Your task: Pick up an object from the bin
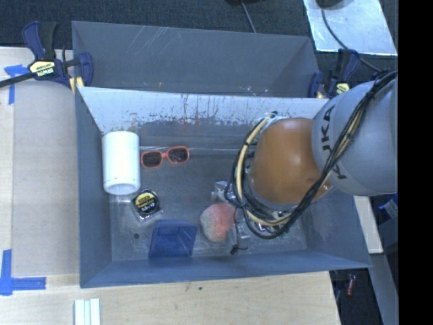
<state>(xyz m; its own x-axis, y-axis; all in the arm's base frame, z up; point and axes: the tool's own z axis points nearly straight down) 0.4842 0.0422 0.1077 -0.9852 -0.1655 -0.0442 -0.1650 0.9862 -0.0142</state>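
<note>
The hand (235,233) sits just beside a rounded, seemingly fuzzy pink ball (214,222).

Grey arm (362,141), orange cover (287,160), cables (252,181)

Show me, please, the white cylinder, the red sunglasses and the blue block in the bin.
white cylinder (121,161), camera view, middle of its side
red sunglasses (164,156), camera view, bridge between the lenses
blue block (172,240), camera view, middle of its top
</note>
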